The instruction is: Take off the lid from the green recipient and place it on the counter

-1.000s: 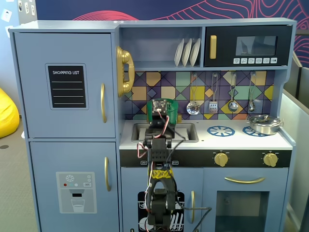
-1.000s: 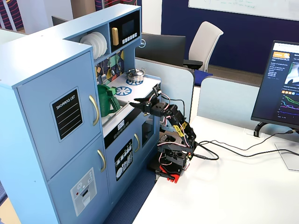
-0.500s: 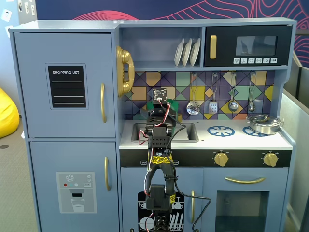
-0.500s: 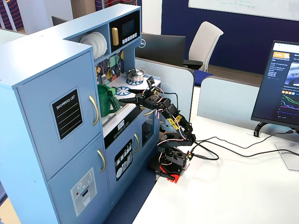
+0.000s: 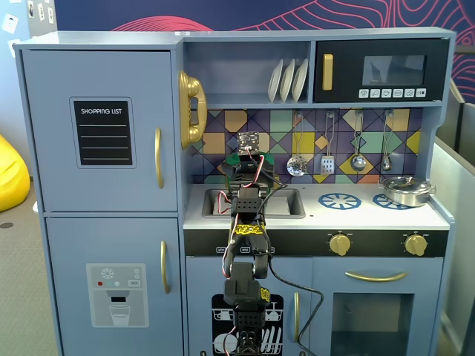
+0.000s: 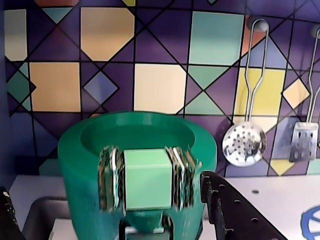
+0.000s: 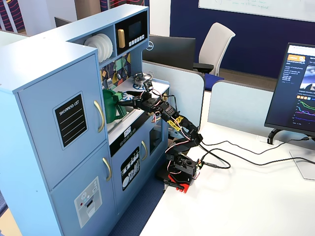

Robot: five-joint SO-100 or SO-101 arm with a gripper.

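The green recipient point(image 6: 85, 165) stands upright at the back of the white counter point(image 6: 270, 200), beside the sink, and also shows in both fixed views point(image 7: 111, 109) point(image 5: 234, 158). Its top shows a thick rim around a sunken green inside. No lid knob shows there, so I cannot make out the lid. My gripper point(image 6: 146, 180) reaches in level from the front and is open around a light green block on the pot's near side, its handle point(image 6: 146, 172). The black fingers point(image 6: 109, 177) stand clear of the block on both sides. The pot's base is hidden.
The grey sink point(image 5: 286, 204) lies under the arm. A steel pan point(image 5: 404, 190) sits on the right burner, next to a blue burner ring point(image 5: 339, 199). A skimmer point(image 6: 244, 144) and a spatula point(image 6: 303, 141) hang on the tiled back wall.
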